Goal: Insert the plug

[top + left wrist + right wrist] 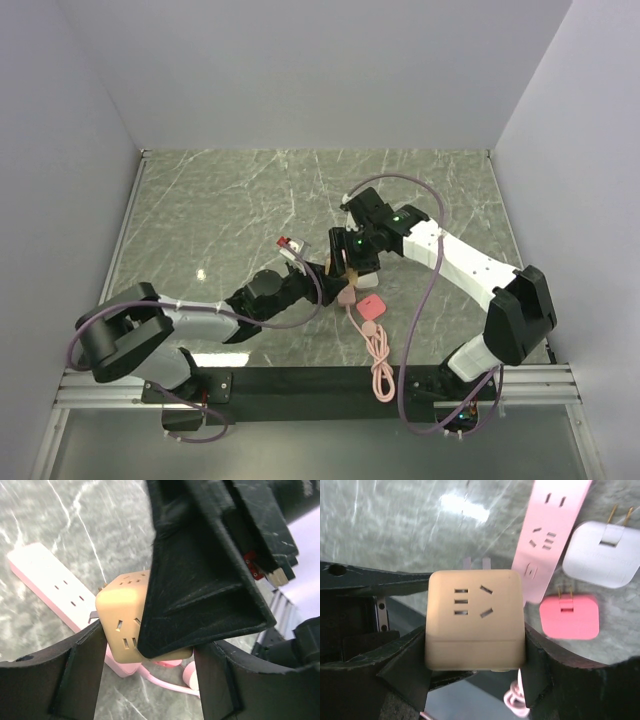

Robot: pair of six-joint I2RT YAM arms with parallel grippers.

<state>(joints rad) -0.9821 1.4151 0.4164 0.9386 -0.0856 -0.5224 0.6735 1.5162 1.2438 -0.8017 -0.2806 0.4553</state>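
The tan cube [341,268] hangs above the table middle, held between both grippers. My right gripper [475,652] is shut on its two sides, its socket face toward the camera and its prongs pointing away. My left gripper [150,672] has its fingers [75,672] against the same cube [120,625], partly hidden by the right gripper's black finger. The coral-pink plug [569,616] lies flat on the table, prongs sticking out, untouched; it also shows in the top view [371,305], just right of both grippers.
The pale-pink power strip [551,530] lies beside the plug, and under the cube in the left wrist view [45,577]. A white square plug [602,555] lies next to it. The strip's coiled cord [381,365] runs to the near edge. Walls enclose the marble table [220,210].
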